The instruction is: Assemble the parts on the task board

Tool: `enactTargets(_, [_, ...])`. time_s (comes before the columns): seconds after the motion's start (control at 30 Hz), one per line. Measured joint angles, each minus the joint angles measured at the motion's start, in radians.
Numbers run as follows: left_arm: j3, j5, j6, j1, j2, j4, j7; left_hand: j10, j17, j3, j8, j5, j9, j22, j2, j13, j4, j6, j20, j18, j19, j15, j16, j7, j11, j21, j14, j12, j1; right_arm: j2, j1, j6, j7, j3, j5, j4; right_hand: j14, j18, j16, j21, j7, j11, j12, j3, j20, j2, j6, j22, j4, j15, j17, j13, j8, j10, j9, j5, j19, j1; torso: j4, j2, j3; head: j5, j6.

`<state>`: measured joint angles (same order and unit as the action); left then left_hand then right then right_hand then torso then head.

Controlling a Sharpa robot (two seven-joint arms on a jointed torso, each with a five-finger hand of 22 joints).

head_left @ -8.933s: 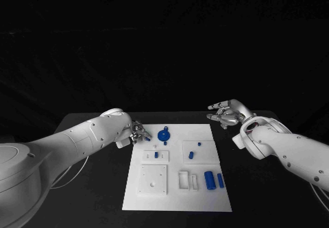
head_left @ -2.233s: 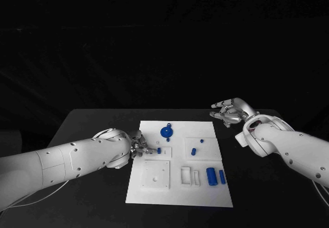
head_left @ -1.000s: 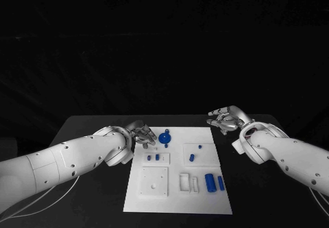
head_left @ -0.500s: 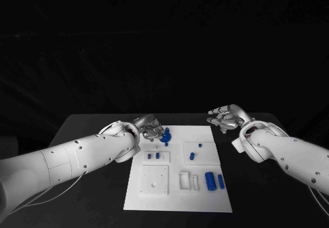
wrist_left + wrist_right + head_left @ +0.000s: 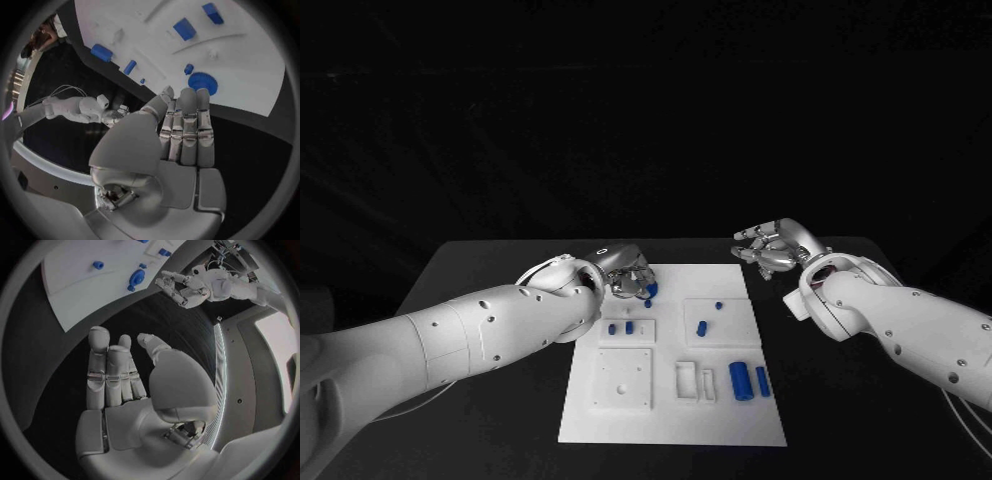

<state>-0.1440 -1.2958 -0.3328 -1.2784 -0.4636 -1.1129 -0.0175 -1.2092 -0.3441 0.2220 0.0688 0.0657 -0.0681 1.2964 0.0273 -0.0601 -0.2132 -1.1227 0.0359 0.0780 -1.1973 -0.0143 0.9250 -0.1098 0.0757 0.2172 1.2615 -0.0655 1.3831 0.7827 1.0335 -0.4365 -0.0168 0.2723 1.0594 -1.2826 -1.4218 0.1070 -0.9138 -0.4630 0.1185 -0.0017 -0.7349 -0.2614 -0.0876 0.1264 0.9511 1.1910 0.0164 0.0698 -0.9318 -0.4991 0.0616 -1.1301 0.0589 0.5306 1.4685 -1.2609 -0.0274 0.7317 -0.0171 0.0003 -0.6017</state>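
Where left hand (image 5: 629, 272) hovers, blue gear (image 5: 202, 83) beyond fingers (image 5: 187, 125).

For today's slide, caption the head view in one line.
Left robot hand hovers over the blue gear at the task board's far edge; right robot hand waits open beside it.

Dim, dark surroundings; white task board (image 5: 672, 400) brightly lit; wrist views fisheye-bent

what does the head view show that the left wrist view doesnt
Head view: the whole task board, down to its near edge, and the left arm reaching to its far left corner. Left wrist view: the palm side of the left hand, fingers bent, nothing held. Both: the blue gear by the left fingertips, and the right hand off the board's far right corner.
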Motion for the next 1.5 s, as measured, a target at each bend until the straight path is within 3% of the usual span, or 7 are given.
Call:
enactTargets(0.33, [-0.029,-0.076,0.007,0.000,0.032,0.044,0.006,0.035,0.010,0.000,0.000,0.003,0.001,0.012,-0.001,0.001,0.000,0.005,-0.005,0.004,-0.013,0.005,0.011,-0.005,0.008,-0.016,0.005,0.004,0.001,-0.002,0.000,-0.006,0.003,0.000,-0.001,-0.002,0.000,0.001,0.034,0.049,-0.001,0.009,0.219,-0.014,0.000,0.007,0.003,-0.033,0.003,0.000,0.040,0.219,0.000,-0.061,0.001,0.000,0.000,0.001,-0.0005,0.000,0.0000,-0.005,-0.003])
enactTargets(0.43, [-0.039,-0.098,0.009,0.000,0.040,0.057,0.006,0.050,0.011,-0.001,-0.003,0.003,0.002,0.012,0.005,0.001,-0.001,0.017,-0.004,0.015,-0.022,0.000,0.015,-0.008,0.011,-0.016,0.011,0.004,0.007,-0.002,0.000,-0.007,0.004,0.000,-0.001,-0.004,0.000,0.009,0.034,0.049,0.001,0.010,0.236,-0.014,0.000,0.007,0.006,-0.036,0.003,0.000,0.042,0.241,0.000,-0.067,0.001,0.000,0.000,0.001,-0.0007,0.000,-0.0001,-0.007,-0.004])
enactTargets(0.77, [-0.080,-0.153,0.009,0.001,0.069,0.094,0.005,0.057,0.006,0.008,-0.003,0.003,0.004,0.011,0.011,0.001,0.002,0.049,0.000,0.015,-0.032,0.000,0.058,-0.004,0.014,-0.003,0.018,0.004,0.013,-0.002,0.000,-0.009,0.005,0.000,-0.002,-0.008,0.000,0.016,0.034,0.049,0.001,0.010,0.248,-0.014,0.000,0.007,0.006,-0.043,0.003,0.000,0.045,0.263,0.000,-0.076,0.001,0.000,0.000,0.001,0.0000,-0.001,-0.0013,-0.009,-0.006])
enactTargets(0.87, [-0.084,-0.162,0.008,0.001,0.078,0.103,0.007,0.055,0.006,0.009,-0.003,-0.011,0.004,0.011,0.011,0.001,0.004,0.069,0.000,0.015,-0.032,-0.005,0.064,0.002,0.011,0.001,0.023,0.004,0.013,-0.003,0.000,-0.009,0.005,0.000,-0.003,-0.010,0.000,0.016,0.034,0.049,0.001,0.010,0.248,-0.013,0.000,0.007,0.006,-0.043,0.003,0.000,0.046,0.263,0.000,-0.076,0.001,0.000,0.000,0.001,0.0011,0.000,-0.0013,-0.009,-0.006])
enactTargets(1.5, [-0.091,-0.161,0.007,0.002,0.094,0.134,0.024,0.050,-0.005,0.027,-0.003,-0.011,0.005,0.011,0.011,0.001,0.021,0.063,0.011,0.012,-0.050,-0.013,0.120,0.002,0.006,0.028,0.048,0.004,0.013,-0.003,0.000,-0.009,0.005,0.000,-0.004,-0.013,0.000,0.016,0.034,0.049,0.000,0.011,0.248,-0.011,0.000,0.007,0.007,-0.047,0.000,0.000,0.049,0.269,0.000,-0.076,0.001,0.000,0.000,0.001,0.0029,0.001,-0.0019,-0.013,-0.007])
